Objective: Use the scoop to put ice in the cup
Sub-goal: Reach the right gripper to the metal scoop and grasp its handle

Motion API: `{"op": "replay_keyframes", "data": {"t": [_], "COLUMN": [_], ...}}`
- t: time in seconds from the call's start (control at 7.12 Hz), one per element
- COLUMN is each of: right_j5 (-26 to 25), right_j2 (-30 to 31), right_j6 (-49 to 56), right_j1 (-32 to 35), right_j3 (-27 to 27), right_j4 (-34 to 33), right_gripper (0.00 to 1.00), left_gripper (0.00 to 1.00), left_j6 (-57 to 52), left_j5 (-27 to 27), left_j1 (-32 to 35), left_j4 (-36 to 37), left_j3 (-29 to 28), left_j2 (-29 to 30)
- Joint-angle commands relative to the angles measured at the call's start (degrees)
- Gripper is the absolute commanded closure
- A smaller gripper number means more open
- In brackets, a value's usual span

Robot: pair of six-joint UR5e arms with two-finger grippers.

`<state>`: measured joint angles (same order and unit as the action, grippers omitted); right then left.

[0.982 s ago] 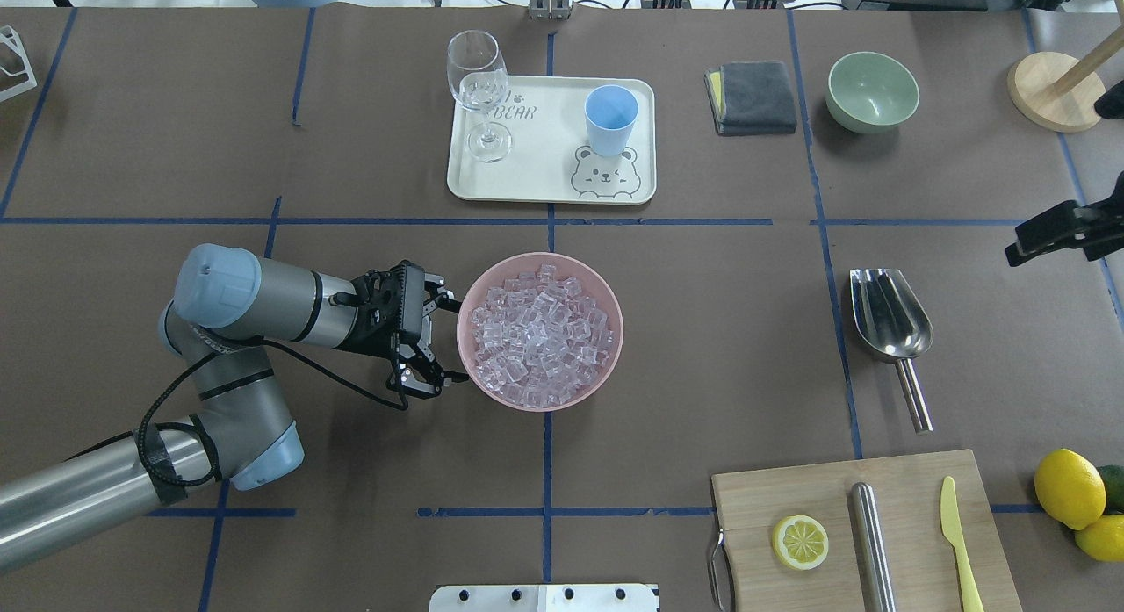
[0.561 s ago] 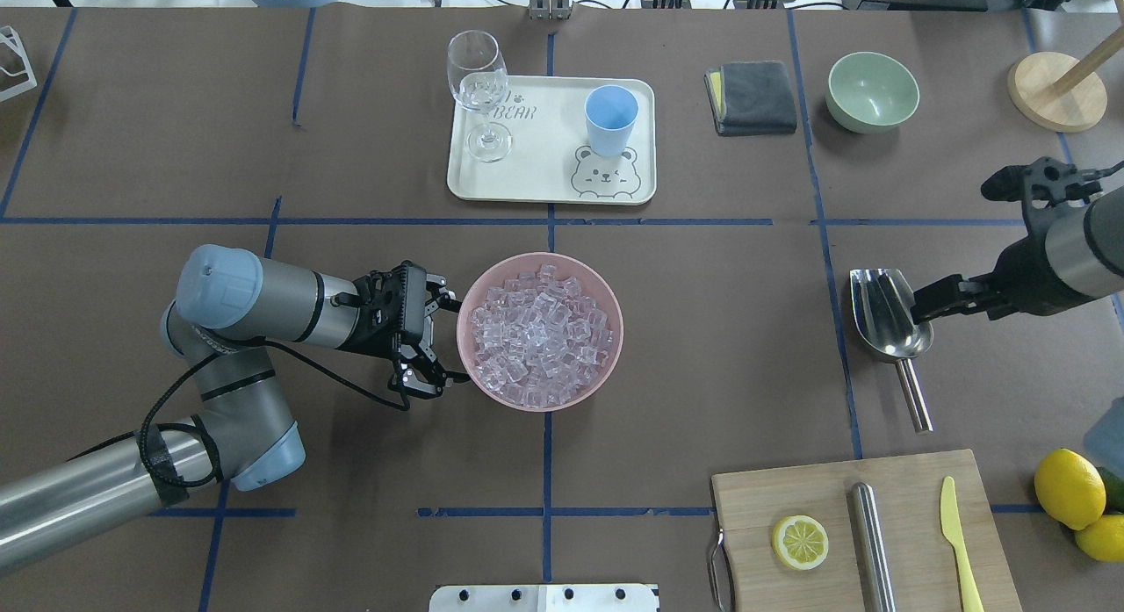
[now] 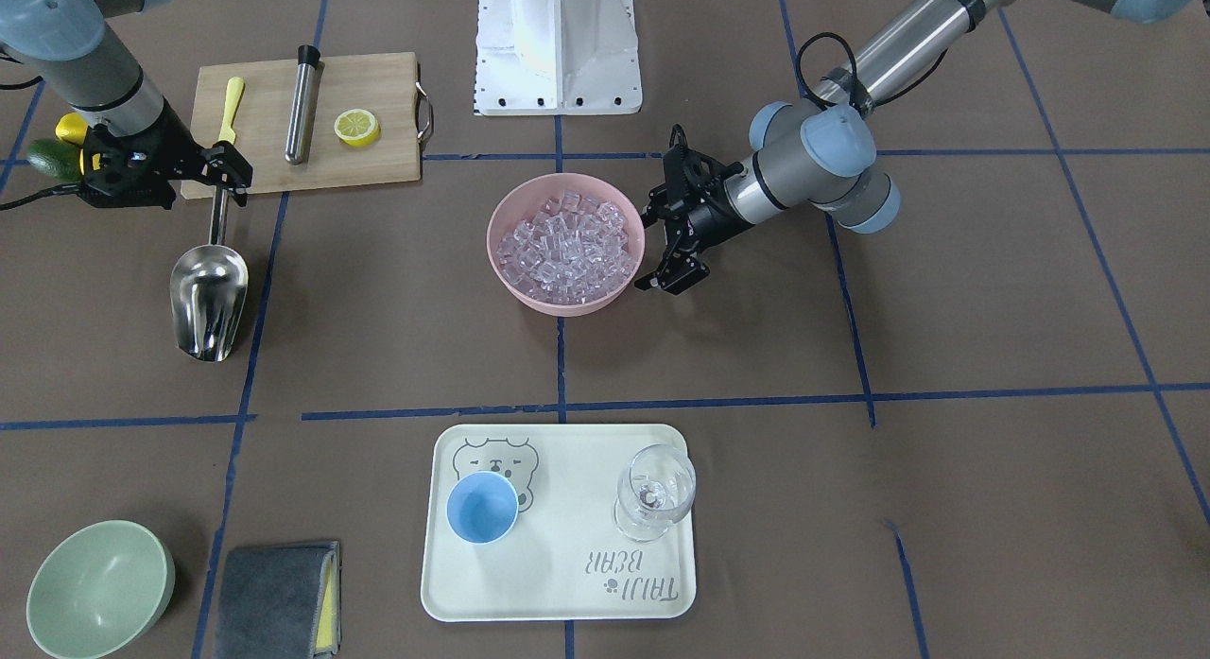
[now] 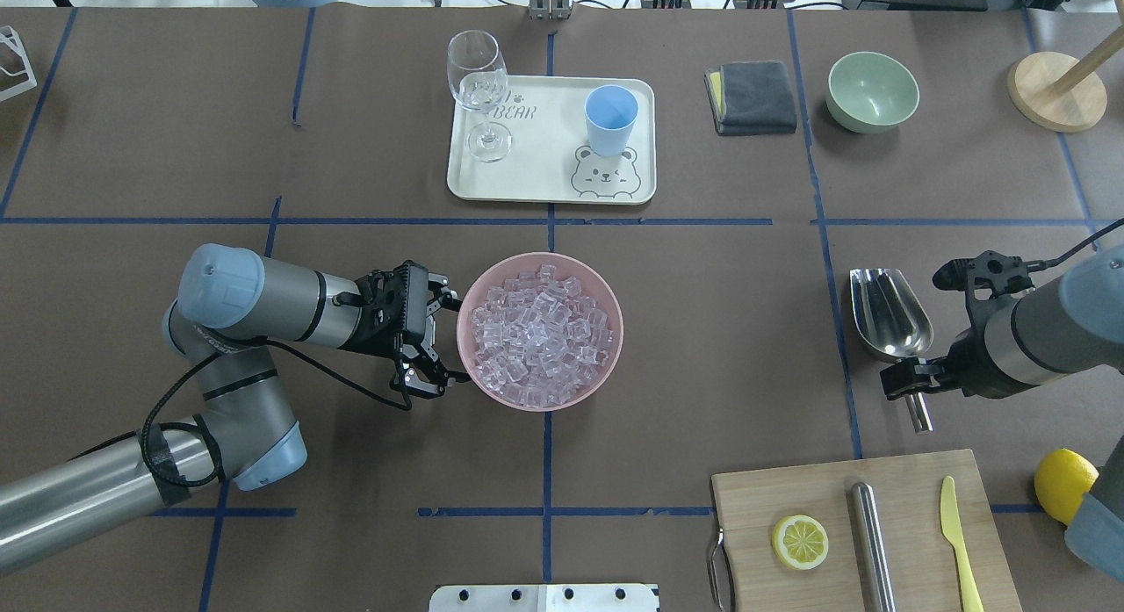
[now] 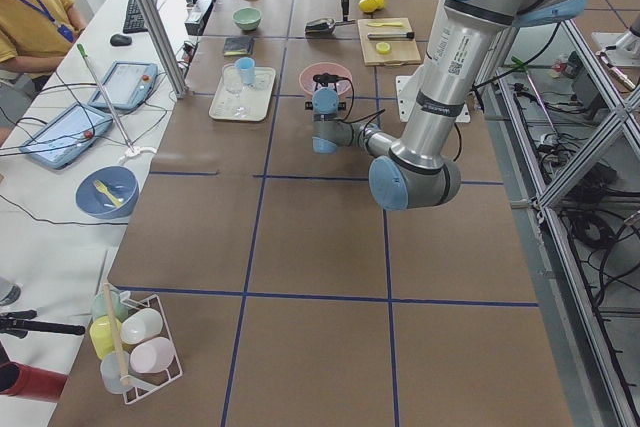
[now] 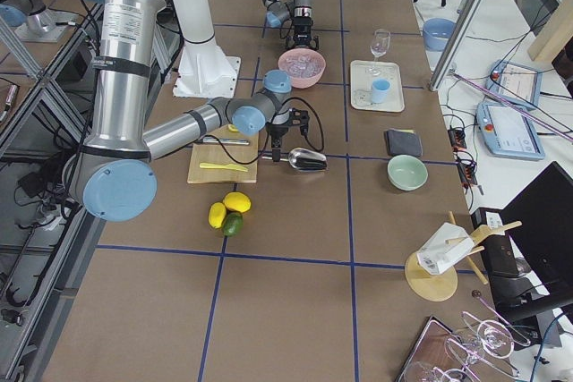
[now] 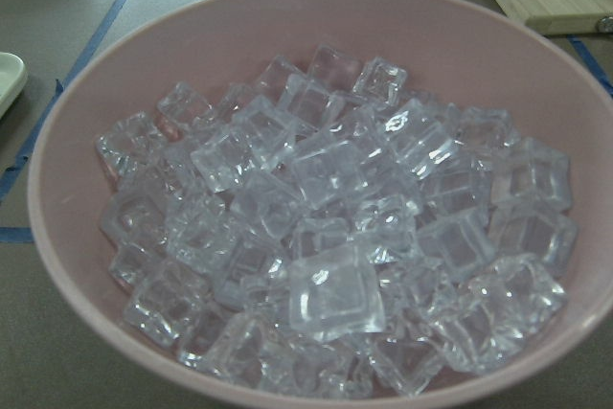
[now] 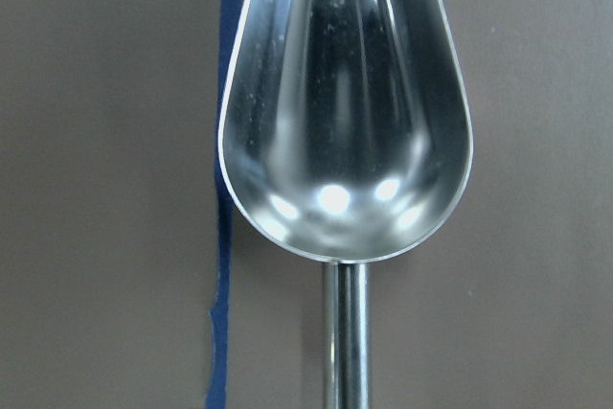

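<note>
"While the right gripper [image 4: 913, 384] hangs over the scoop [image 4: 889, 313], what should the line under this picture say?" the desk asks.

"TABLETOP: a steel scoop lies flat on the brown table, trough up, on the robot's right. It is well apart from the pink bowl [image 4: 620, 327] heaped with ice [image 4: 537, 327]. The gripper sits just above the handle [image 4: 918, 416], close to where the handle meets the trough. Its fingers are parted, not closed on the metal. The wrist camera shows only trough and handle."

"And the other arm?"

"The left gripper [image 4: 450, 342] is spread wide at the bowl's side and holds nothing. The blue cup [image 4: 611, 118] stands on the cream tray [image 4: 544, 182] beside a wine glass [image 4: 477, 76], on the far side of the bowl from the robot. It looks empty."

"So what makes this pick-up go well?"

"In my judgement, it should close squarely across the handle and centred on it, because a round polished bar is apt to roll or slip between flat fingers. A grip a little back from the trough would leave the wrist room to tilt at the bowl. The lift should go straight up with the trough level. The cutting board [image 4: 790, 493] lies near the handle's end, so that side offers little room. No ice is scooped yet, so the job looks to be at its start."
</note>
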<state>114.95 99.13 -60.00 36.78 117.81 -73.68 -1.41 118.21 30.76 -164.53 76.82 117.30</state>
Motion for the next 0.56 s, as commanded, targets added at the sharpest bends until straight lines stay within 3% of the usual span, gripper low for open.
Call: {"op": "replay_keyframes", "data": {"t": [0.0,0.14,0.28,0.42], "right_j5": [-1.75,-1.83,-1.84,-1.84], "right_j2": [0.18,0.18,0.18,0.18], "right_j6": [-3.63,-3.63,-3.54,-3.54], "right_j1": [-3.02,-3.11,-3.29,-3.29], "right_j3": [-4.22,-5.65,-5.75,-5.75], "right_j4": [5.09,7.04,7.06,7.06], "right_gripper": [0.06,0.11,0.22,0.57], "left_gripper": [0.00,0.00,0.00,0.00], "left_j6": [0.00,-0.09,-0.09,-0.09], "left_j5": [0.00,0.00,0.00,0.00], "left_j1": [0.00,0.00,0.00,0.00], "left_j4": [0.00,0.00,0.00,0.00], "left_j3": [0.00,0.00,0.00,0.00], "left_j2": [0.21,0.12,0.21,0.21]}}
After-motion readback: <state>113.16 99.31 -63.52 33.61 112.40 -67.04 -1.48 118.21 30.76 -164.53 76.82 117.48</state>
